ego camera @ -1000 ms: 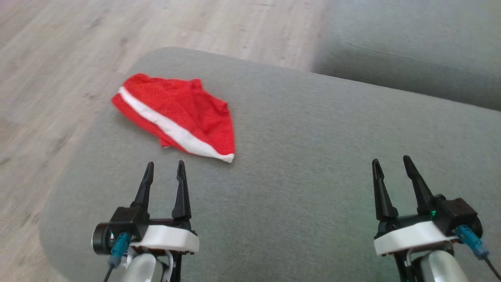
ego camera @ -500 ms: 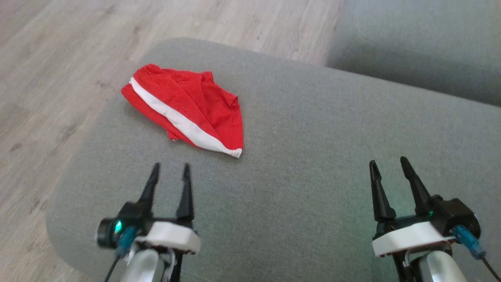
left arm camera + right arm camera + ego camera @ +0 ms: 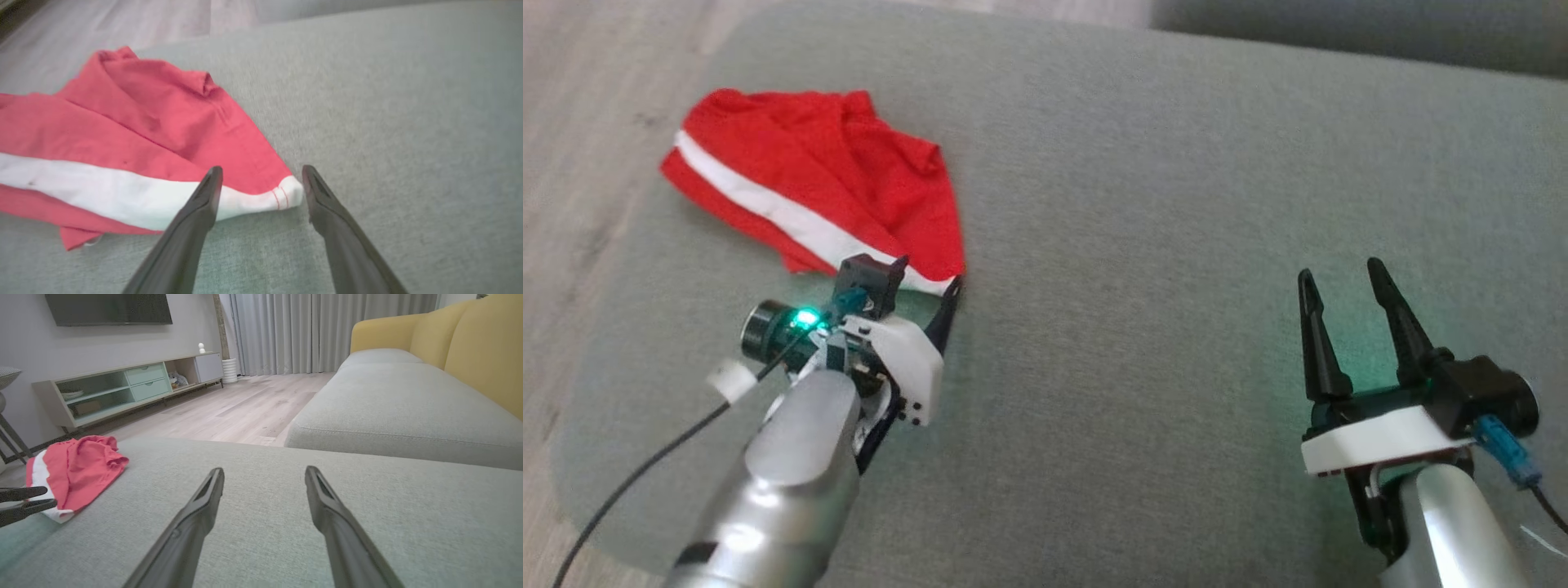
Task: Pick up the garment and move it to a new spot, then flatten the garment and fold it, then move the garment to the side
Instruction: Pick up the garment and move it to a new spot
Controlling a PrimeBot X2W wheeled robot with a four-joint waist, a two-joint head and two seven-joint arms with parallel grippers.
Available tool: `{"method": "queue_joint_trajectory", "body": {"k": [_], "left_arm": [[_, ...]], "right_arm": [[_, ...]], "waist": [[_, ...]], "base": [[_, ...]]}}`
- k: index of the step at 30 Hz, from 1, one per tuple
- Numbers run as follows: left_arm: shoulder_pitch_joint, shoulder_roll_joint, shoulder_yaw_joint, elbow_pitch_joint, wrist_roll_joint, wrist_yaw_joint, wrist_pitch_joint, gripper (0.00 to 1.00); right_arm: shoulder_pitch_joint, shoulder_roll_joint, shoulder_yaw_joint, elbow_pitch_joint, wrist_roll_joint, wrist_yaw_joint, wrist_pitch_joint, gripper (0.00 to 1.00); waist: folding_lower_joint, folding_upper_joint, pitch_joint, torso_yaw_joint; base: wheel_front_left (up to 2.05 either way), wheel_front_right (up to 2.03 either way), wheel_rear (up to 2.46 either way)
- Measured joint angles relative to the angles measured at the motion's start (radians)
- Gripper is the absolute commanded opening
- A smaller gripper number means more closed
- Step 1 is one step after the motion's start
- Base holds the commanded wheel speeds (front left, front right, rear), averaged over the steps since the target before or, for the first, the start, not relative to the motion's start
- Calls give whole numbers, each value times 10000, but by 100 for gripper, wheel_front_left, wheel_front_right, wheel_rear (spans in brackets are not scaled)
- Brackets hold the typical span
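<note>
Straddling the near white-hemmed corner of the red garment [image 3: 809, 188], far left on the grey cushion [image 3: 1176, 204], the left gripper [image 3: 261, 179] gapes wide, the right gripper [image 3: 1343, 273] likewise. Cloth looks light and limp; pinch that hem.

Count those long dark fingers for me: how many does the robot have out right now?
4. Two left fingers frame the white-hemmed corner of the red garment; two right fingers hang open over bare grey cushion, apart from the garment. None seem hidden.
</note>
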State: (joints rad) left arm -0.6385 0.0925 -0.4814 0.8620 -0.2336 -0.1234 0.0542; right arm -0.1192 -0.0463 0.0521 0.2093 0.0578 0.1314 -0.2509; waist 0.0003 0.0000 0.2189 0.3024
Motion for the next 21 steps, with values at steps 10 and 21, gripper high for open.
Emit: {"method": "queue_joint_trajectory", "body": {"k": [10, 21], "left_arm": [[-952, 29, -437, 1308, -44, -59, 240, 0], [-1142, -38, -479, 1555, -221, 146, -1672, 0]], "right_arm": [[-192, -4, -35, -42, -67, 0, 0, 100], [-193, -4, 33, 151, -35, 0, 0, 100]], "waist": [[-2, 0, 633, -658], [-3, 0, -8, -897]], "base": [[0, 0, 0], [0, 0, 0]]}}
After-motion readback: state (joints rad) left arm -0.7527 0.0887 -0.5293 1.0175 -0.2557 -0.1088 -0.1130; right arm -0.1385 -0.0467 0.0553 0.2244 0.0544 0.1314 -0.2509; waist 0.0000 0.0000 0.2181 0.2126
